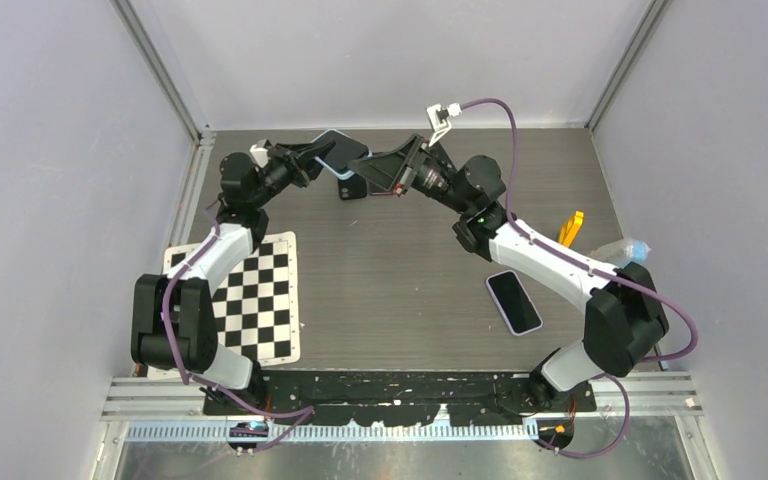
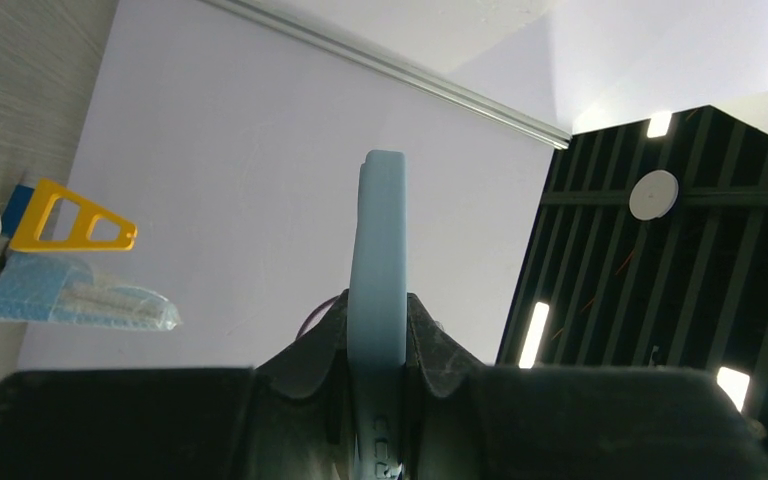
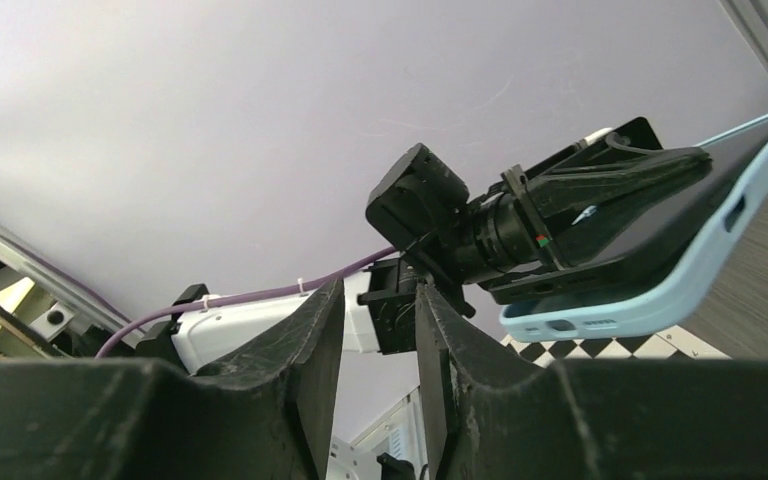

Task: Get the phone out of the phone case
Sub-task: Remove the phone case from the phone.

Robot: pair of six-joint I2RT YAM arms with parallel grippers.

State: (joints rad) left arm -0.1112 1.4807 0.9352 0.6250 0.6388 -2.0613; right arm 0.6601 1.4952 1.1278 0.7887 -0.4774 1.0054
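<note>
The phone in its light blue case [image 1: 340, 152] is held up in the air at the back of the table by my left gripper [image 1: 310, 160]. In the left wrist view the case's edge [image 2: 377, 250] stands upright, clamped between the jaws of the left gripper [image 2: 377, 345]. My right gripper [image 1: 360, 178] is just right of and above the cased phone, apart from it. In the right wrist view the right gripper [image 3: 378, 300] is open with nothing between its jaws, and the blue case [image 3: 650, 300] with the dark phone [image 3: 660, 220] in it is at the upper right.
A second, bare black phone [image 1: 513, 301] lies on the table at the right. A yellow triangular piece [image 1: 570, 227] and a clear plastic bag [image 1: 628, 248] lie by the right wall. A checkerboard sheet [image 1: 250, 295] lies at the left.
</note>
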